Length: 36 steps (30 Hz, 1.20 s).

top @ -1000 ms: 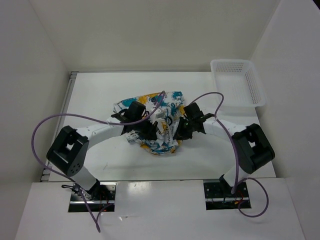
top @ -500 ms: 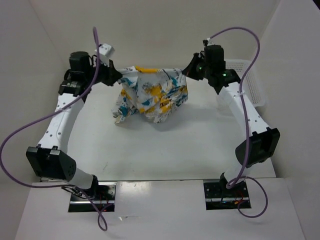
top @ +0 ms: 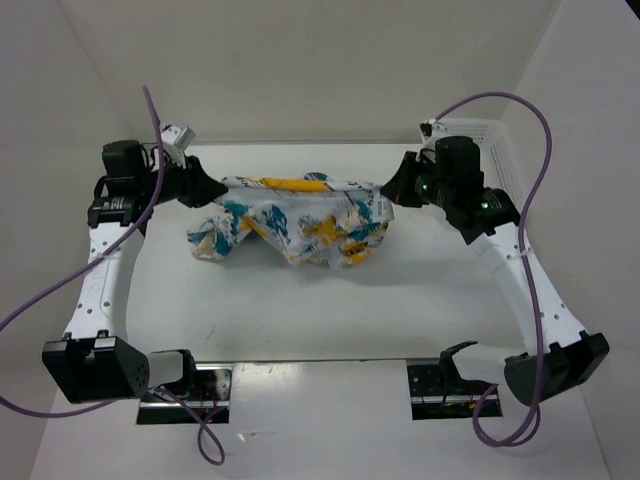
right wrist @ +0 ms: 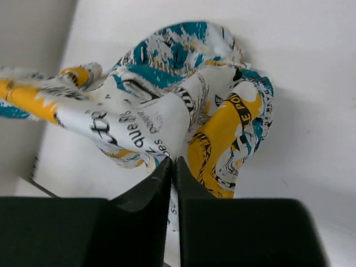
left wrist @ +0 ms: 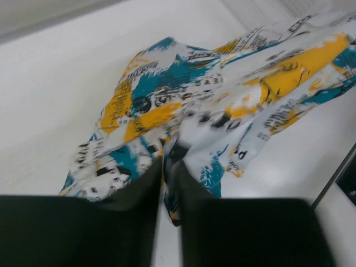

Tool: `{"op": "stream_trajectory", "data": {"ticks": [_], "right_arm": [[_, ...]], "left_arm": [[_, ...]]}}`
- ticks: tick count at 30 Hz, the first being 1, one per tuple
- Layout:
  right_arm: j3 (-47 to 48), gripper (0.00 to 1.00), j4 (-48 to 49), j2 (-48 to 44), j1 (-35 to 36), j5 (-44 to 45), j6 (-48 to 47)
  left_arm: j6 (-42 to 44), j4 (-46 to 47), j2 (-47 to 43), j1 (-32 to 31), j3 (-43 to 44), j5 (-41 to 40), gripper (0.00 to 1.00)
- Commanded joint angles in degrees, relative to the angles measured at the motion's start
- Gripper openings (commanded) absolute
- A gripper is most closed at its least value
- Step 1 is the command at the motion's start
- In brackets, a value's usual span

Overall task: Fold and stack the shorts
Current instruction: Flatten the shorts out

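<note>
Step in hand: spreading the garment out. 2 claws hold the shorts (top: pixel 290 212) by opposite ends of 1 edge, strung between them over the far half of the surface (top: pixel 330 310).
- Top edge is pulled into a near-straight line.
- The rest hangs below it in a crumpled bunch. The lower folds look to rest on the surface, heavier toward the right.

Left claw (top: pixel 207 188): fingers almost together with cloth pinched at the tips. The wrist view is blurred, but the taut edge seen from above suggests a firm grip.

Right claw (top: pixel 396 190): fingers pressed tight on a fold of cloth, plain in its wrist view.

Judgement:
- No fold made yet, so the task is early.
- Legs and waistband cannot be told apart in the bunch.
- The next move probably calls for lowering both ends together and drawing the cloth toward the arms so it lies flat, with even tension. A slack side would let the bunch collapse.

Materials:
- Shorts: thin, soft, limp cloth. White ground, yellow-orange and teal splashes, small black lettering. Creases are rounded, with no stiffness.
- Basket (top: pixel 495 150): rigid white plastic mesh at the far right corner. Its contents are not visible.
- Surface: smooth, white, matte.
</note>
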Motion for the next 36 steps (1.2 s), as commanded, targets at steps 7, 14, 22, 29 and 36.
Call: {"op": "stream_trajectory", "data": {"ticks": [7,14,22,29,36], "right_arm": [[-5.87,0.81,-7.57,6.65,3.47,2.84,-2.49],[-18.05,0.04,-2.39,1.22,-3.89,3.4,4.81],[-27.13,0.81,0.08,-0.65,-7.16,1.46,8.07],[-27.13,0.94,4.38,10.17,-10.4,-0.39,12.28],[-32.92,0.87,9.39,13.95,-16.03,-4.87,14.74]], "left_arm": [[0.4,-2.37,5.54,1.32,1.3,0.42,0.8],[0.4,-5.02,-6.56,-5.78,-15.17,1.55,0.02],[0.4,-8.81,-27.24,-15.29,-42.09,-2.31,0.81],[0.4,5.49,-26.99,-15.9,-49.04,-7.86,0.96],[0.4,11.76,-13.99,-18.8,-49.66,-9.26,1.0]]}}
